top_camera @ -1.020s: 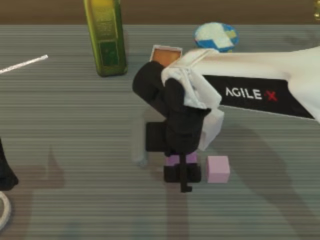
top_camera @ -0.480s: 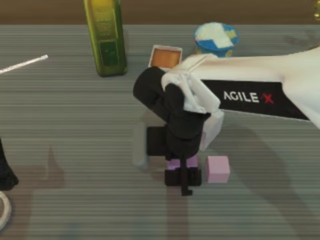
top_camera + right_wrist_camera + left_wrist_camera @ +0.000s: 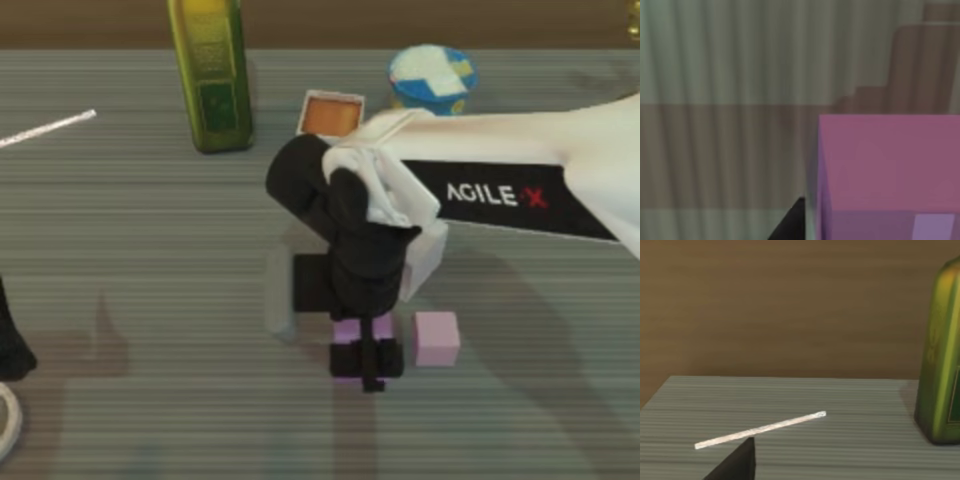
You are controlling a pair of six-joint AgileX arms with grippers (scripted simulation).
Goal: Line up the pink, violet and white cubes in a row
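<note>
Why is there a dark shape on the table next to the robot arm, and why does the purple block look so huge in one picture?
Top view: the dark patches are shadows cast by the right arm onto the table. Right wrist view: that camera sits very close to the violet cube, so the cube fills much of the picture.

Top cam overhead, L wrist cam low, shares green bottle (image 3: 210,75), R wrist cam close-up on table

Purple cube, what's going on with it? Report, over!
Right gripper down around the matte violet cube, beside small pale pink cube. Left arm parked at table's left edge. Big white cube mostly hidden under the arm.
</note>
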